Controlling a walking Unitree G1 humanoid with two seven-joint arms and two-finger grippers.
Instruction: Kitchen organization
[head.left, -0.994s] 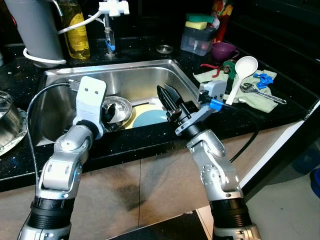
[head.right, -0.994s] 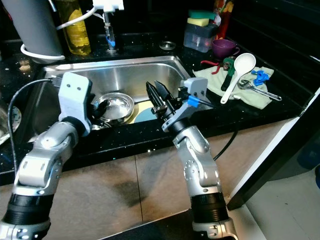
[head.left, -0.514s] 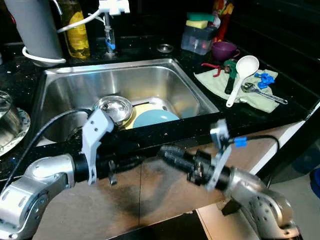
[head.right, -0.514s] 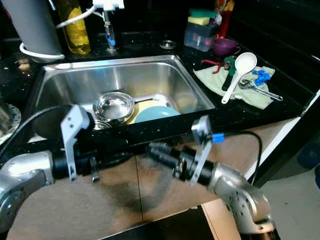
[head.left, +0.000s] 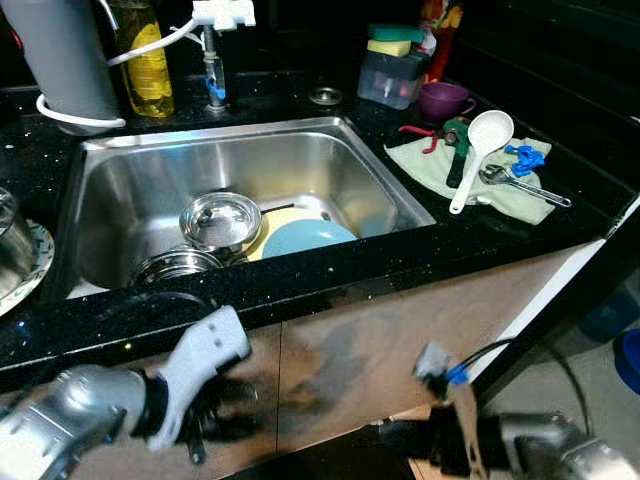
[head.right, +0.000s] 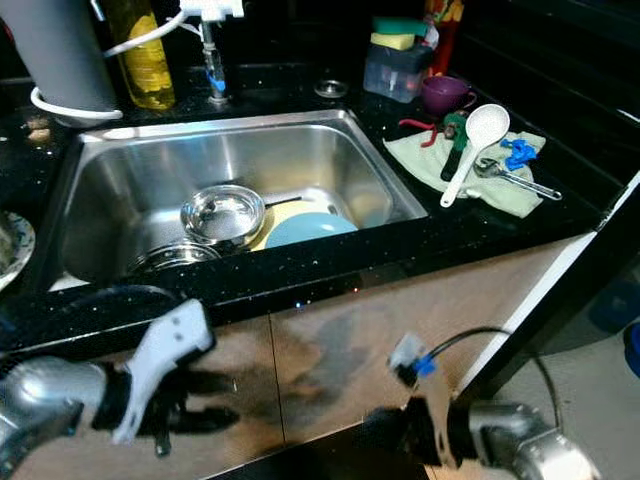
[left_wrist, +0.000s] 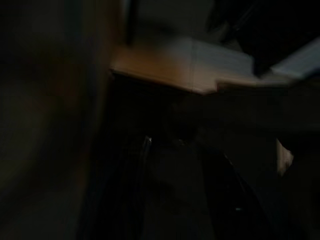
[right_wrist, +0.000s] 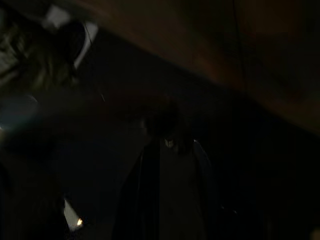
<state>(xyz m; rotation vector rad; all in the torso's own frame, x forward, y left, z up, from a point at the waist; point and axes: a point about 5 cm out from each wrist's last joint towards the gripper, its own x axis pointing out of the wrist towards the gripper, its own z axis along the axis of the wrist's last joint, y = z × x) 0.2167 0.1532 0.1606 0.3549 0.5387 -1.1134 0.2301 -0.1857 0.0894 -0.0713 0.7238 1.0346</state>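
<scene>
We are looking down at a stainless steel sink (head.left: 110, 190) set in a black speckled countertop (head.left: 330, 275). Inside the basin, a shiny round steel bowl (head.left: 220, 220) is sitting beside a pale blue plate (head.left: 295, 237), which is lying over a yellowish plate (head.left: 280, 218); another round steel dish (head.left: 175, 265) is resting against the near wall of the basin.

Behind the sink, a bottle of yellow liquid (head.left: 145, 60) is standing next to a grey cylinder (head.left: 60, 55), with a small white-topped tap (head.left: 215, 50) just beside them. On the counter to the right, a white plastic ladle (head.left: 480, 150) and a metal wrench with blue clips (head.left: 525, 180) are lying on a light green cloth (head.left: 440, 165). A purple cup (head.left: 445, 100) and a clear tub holding yellow and green sponges (head.left: 392, 75) are standing farther back.

Our left gripper (head.left: 215, 425) is hanging low before the tan cabinet door (head.left: 340, 360), below the counter edge, its dark fingers spread apart and carrying nothing. Our right gripper (head.right: 385, 428) is hanging low as well, close to the cabinet front; we cannot tell whether its fingers are parted or closed. Both wrist views are coming through very dark, giving us little beyond a strip of lit panel edge and vague finger shapes.
</scene>
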